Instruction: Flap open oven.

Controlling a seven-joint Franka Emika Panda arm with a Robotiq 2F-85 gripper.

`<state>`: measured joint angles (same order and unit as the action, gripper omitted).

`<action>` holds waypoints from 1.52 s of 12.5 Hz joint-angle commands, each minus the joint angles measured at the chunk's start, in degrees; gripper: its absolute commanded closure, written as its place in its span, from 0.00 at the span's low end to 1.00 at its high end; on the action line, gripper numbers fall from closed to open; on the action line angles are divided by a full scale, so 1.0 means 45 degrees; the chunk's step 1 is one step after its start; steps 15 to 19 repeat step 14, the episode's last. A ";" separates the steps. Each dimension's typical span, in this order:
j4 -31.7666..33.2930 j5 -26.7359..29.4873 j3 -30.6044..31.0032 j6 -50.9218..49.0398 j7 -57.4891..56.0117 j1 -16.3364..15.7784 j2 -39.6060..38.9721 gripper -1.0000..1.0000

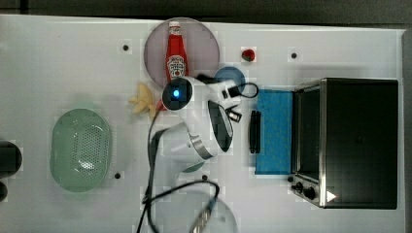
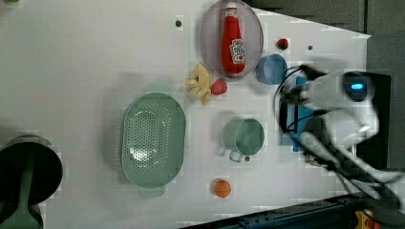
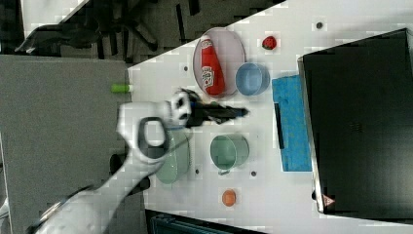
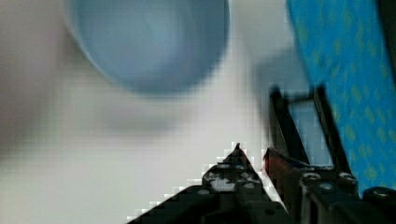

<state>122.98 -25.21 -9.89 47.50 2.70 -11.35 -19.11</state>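
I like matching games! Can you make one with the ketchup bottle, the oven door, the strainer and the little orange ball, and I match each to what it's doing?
Things:
1. ketchup bottle
2. oven door
3. green strainer
4. orange ball

States:
A. folded down flat, blue glass facing up
B. lying on a round plate
C. alone on the bare table, near the green cup
D. empty, full of tiny holes

Pairs: 1-B, 2-A, 3-D, 4-C
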 commanded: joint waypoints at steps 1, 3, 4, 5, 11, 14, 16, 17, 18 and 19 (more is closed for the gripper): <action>-0.0888 0.2252 -0.0075 -0.1142 0.0753 0.0039 0.2611 0.82; -0.1427 0.4017 -0.0291 -0.3081 0.0753 0.0128 0.3939 0.82; -0.1842 0.4735 -0.0477 -0.4290 0.0753 0.0175 0.4478 0.82; -0.2359 0.5011 -0.0679 -0.5565 0.0745 0.0187 0.4908 0.82; -0.4688 0.5054 -0.0882 -0.9888 0.0714 0.0177 0.5775 0.82; -0.4729 0.5052 -0.0723 -0.9847 0.0586 0.0149 0.5744 0.82; -0.4729 0.5052 -0.0723 -0.9847 0.0586 0.0149 0.5744 0.82; -0.4729 0.5052 -0.0723 -0.9847 0.0586 0.0149 0.5744 0.82; -0.4729 0.5052 -0.0723 -0.9847 0.0586 0.0149 0.5744 0.82; -0.4729 0.5052 -0.0723 -0.9847 0.0586 0.0149 0.5744 0.82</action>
